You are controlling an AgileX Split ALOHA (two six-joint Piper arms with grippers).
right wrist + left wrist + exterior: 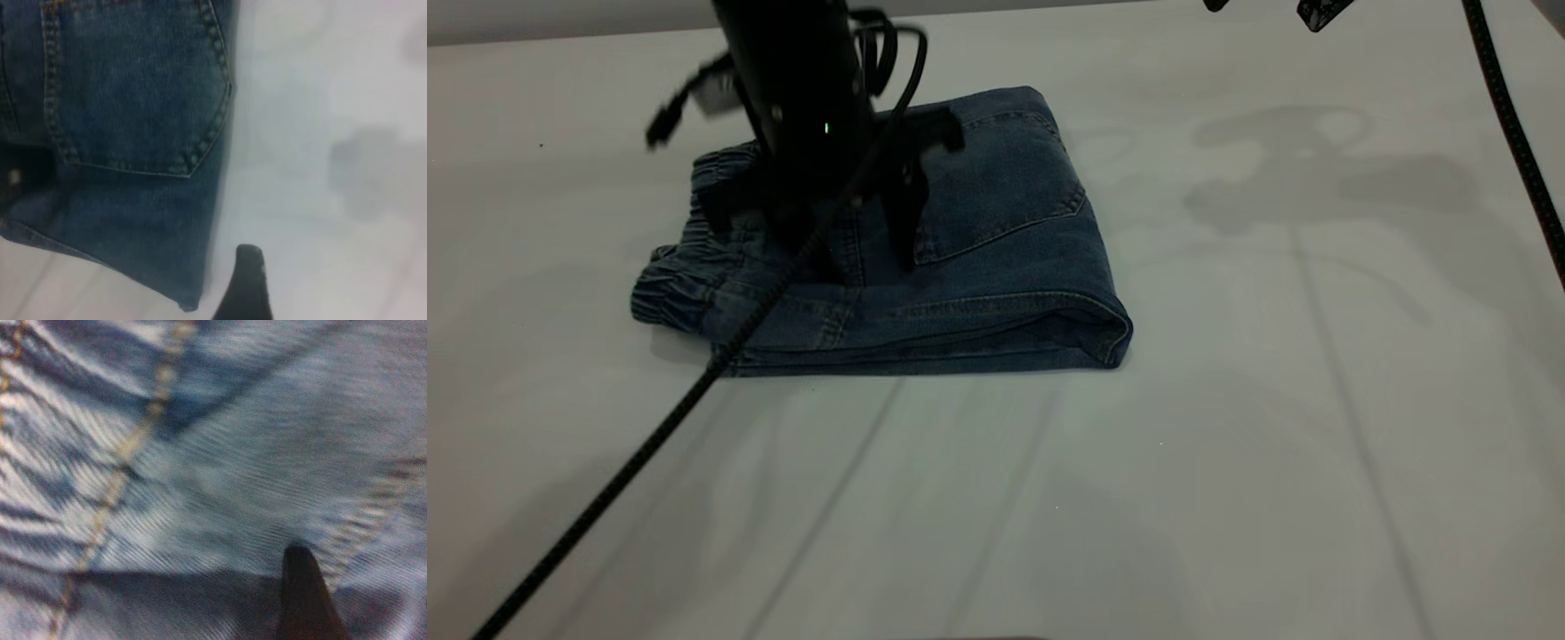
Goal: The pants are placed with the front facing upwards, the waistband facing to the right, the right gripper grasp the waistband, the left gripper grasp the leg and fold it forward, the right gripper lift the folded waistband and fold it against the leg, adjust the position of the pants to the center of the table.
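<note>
The blue denim pants [996, 222] lie folded in a compact stack on the white table [1227, 444], left of the middle. Their ruched waistband [671, 289] points to the left and a patch pocket [1005, 200] faces up. My left gripper [863, 253] stands open straight above the stack, its black fingertips [903, 244] down on the top layer near the waistband. In the left wrist view one finger [303, 593] rests against denim [200, 473] with tan stitching. My right gripper [243, 283] hovers over bare table beside the pants' folded edge [200, 233].
A black braided cable [605, 498] runs from the left arm across the pants' front-left corner toward the near left table edge. Another cable [1516, 133] hangs along the right side. Small parts of the right arm [1320, 11] show at the top edge.
</note>
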